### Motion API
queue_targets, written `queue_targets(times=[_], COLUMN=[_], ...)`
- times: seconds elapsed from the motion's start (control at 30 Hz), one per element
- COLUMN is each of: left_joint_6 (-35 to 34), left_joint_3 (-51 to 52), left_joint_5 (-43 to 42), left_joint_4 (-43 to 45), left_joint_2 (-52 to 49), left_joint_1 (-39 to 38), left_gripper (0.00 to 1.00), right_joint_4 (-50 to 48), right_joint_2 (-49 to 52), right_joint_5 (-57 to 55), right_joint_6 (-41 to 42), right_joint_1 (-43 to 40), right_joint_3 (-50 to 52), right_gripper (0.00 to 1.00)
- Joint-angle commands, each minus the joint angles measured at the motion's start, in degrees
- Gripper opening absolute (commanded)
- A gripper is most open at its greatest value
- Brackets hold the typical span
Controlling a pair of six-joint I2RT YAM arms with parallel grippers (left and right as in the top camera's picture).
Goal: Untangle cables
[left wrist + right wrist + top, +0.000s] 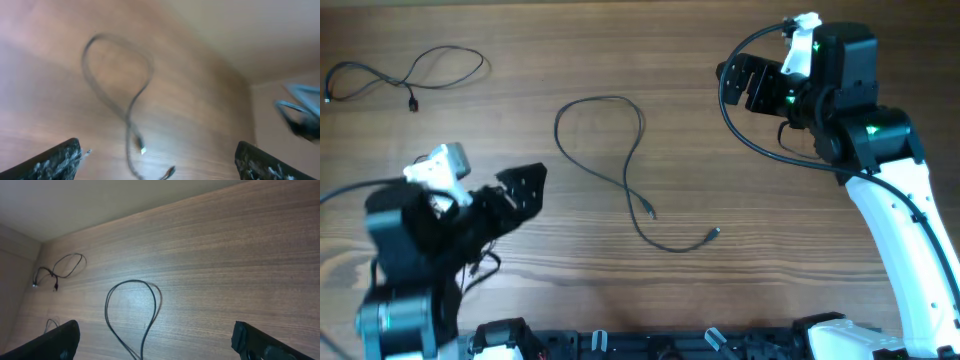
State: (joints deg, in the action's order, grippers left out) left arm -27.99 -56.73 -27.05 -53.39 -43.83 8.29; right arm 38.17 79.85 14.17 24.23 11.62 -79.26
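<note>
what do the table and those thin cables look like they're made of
Table: wood or wood-look laminate, brown with fine straight grain lines, matt to slightly satin. Cables: thin black cords, likely a rubbery plastic jacket, since they lie in soft loops; matt. Plug: pale glint at its tip, possibly metal, too blurred to be sure.

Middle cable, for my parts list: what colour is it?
The middle cable is black, clearest from overhead.

No readable text, label, brand, number or sign in any view. Left wrist view blurred; overhead and right wrist views sharp, no writing on any surface.
</note>
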Motion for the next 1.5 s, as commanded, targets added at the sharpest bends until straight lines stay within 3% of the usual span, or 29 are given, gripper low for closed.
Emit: queue_targets(times=[0.0,0.1,0.33,0.43,0.77,0.87,1.03,1.13,1.27,1.33,1.4,1.47], left_joint_6=[-6.1,-11.9,-39.2,-43.0,-34.7,-25.8,-5.3,-4.3,-4.3,-4.3,-4.4,-4.3], left_joint_3=[0.2,0.2,0.1,0.1,0.2,0.3,0.3,0.3,0.3,0.3,0.3,0.3], left_joint_5=[8.2,15.2,37.7,41.2,44.8,44.7,45.2,46.9,46.9,45.9,44.4,44.0], left_joint_4=[-3.8,-6.3,-13.1,-14.5,-12.7,-5.8,3.5,5.3,5.7,6.4,7.4,8.5], left_joint_2=[-8.7,-15.4,-26.3,-26.3,-30.1,-34.0,-42.7,-47.3,-53.9,-56.4,-58.3,-59.7], left_joint_1=[-0.3,-1.8,-11.3,-9.2,10.4,13.0,13.3,13.6,15.1,16.2,17.0,17.4], left_gripper=[0.99,0.99,1.00,1.00,0.99,0.93,0.90,0.76,0.76,0.66,0.39,0.27], right_joint_4=[1.6,3.3,4.2,5.7,8.1,8.5,9.2,9.2,9.3,9.3,9.1,9.1], right_joint_2=[-0.4,-0.3,-0.3,-0.3,1.6,1.7,1.7,1.7,1.7,1.7,1.7,1.7], right_joint_5=[0.9,0.9,0.9,0.9,0.9,0.9,0.9,0.8,0.7,0.6,0.2,0.0], right_joint_6=[0.4,0.3,0.3,0.2,0.2,0.2,0.1,0.1,-0.2,-0.2,-0.1,-0.1], right_joint_1=[-0.1,-0.1,-0.1,-0.1,-0.1,-0.1,-0.1,-0.1,-0.1,-0.1,-0.1,-0.1], right_joint_3=[-0.2,-0.2,-0.2,-0.2,0.2,0.2,0.2,0.2,0.2,0.2,0.2,0.2], right_gripper=[1.00,1.00,1.00,1.00,1.00,1.00,1.00,1.00,1.00,1.00,1.00,1.00])
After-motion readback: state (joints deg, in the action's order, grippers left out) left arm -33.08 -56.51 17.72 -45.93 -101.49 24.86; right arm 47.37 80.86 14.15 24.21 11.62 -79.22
